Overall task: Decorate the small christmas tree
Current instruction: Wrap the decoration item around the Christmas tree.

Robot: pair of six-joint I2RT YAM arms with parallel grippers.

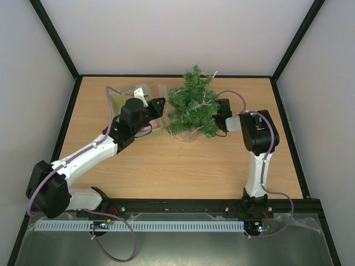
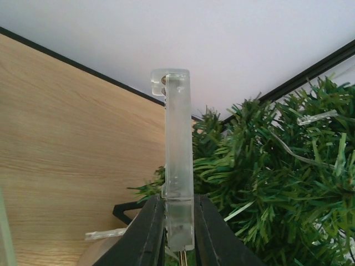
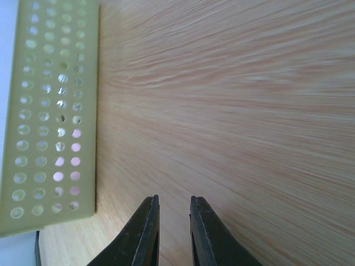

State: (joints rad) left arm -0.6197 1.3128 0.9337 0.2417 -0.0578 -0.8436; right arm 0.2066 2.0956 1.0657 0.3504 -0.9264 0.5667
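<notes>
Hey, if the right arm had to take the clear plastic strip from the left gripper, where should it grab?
Probably the free upper half of the clear plastic strip, coming from above: it stands upright, and the left gripper clamps only its bottom end.

Left end effector [image 2: 178,210] clamps a clear plastic bar [image 2: 178,138]; right end effector [image 3: 174,205] jaws barely apart.
</notes>
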